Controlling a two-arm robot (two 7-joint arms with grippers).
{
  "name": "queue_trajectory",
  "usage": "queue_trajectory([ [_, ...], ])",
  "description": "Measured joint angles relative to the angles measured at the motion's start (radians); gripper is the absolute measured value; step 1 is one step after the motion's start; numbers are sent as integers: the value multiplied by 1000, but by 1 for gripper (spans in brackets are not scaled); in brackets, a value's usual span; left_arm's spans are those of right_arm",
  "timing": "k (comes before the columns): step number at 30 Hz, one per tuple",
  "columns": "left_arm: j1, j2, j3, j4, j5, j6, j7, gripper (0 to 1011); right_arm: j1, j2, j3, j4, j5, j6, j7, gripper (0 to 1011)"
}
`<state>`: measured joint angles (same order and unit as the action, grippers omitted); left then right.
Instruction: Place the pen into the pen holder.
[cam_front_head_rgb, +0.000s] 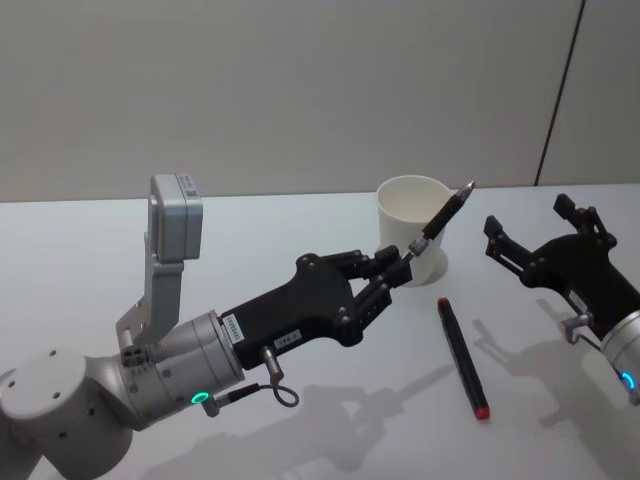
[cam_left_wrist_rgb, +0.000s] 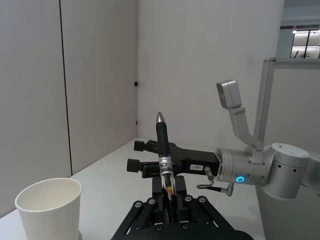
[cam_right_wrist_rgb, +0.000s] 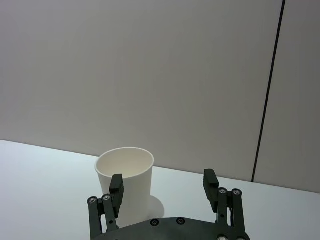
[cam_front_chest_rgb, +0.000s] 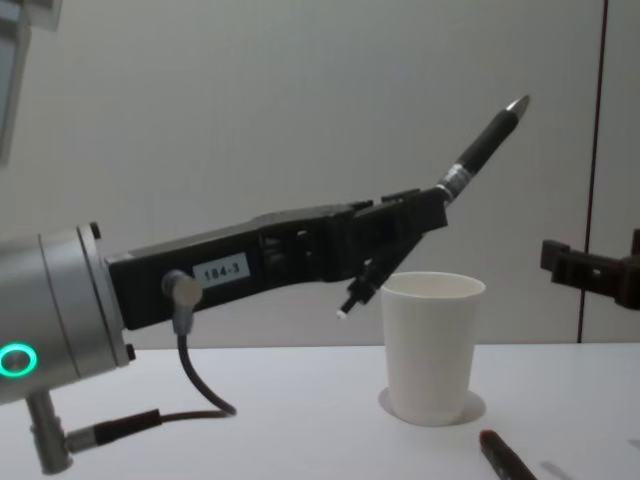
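While the black, silver-tipped plastic pen (cam_front_head_rgb: 440, 222) is clamped, tilted, in the left gripper (cam_front_head_rgb: 400, 265) above the 6 o'clock side of the white tapered paper cup (cam_front_head_rgb: 398, 215), pickup is judged complete and insertion is outstanding. The right gripper (cam_front_head_rgb: 530, 228), fingers apart, is moving at 3 o'clock. A black, red-ended marker (cam_front_head_rgb: 462, 355) is seen at 5 o'clock.

Soft, even overhead light washes the white table (cam_front_head_rgb: 100, 260), where the pen holder (cam_front_head_rgb: 412, 225) casts only a faint ring of shadow round its base and pale, overlapping shadows of the left gripper (cam_front_head_rgb: 392, 272) spread on the robot's side of it.
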<state>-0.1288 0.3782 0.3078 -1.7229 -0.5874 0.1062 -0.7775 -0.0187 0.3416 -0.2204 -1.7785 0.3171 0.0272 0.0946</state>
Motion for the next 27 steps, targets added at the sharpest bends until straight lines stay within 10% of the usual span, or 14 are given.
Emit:
queue_trajectory([
  [27,-5,-4,5,6,-2,-8,-19,149,-119,135,76,-152,397,40,244,1002],
])
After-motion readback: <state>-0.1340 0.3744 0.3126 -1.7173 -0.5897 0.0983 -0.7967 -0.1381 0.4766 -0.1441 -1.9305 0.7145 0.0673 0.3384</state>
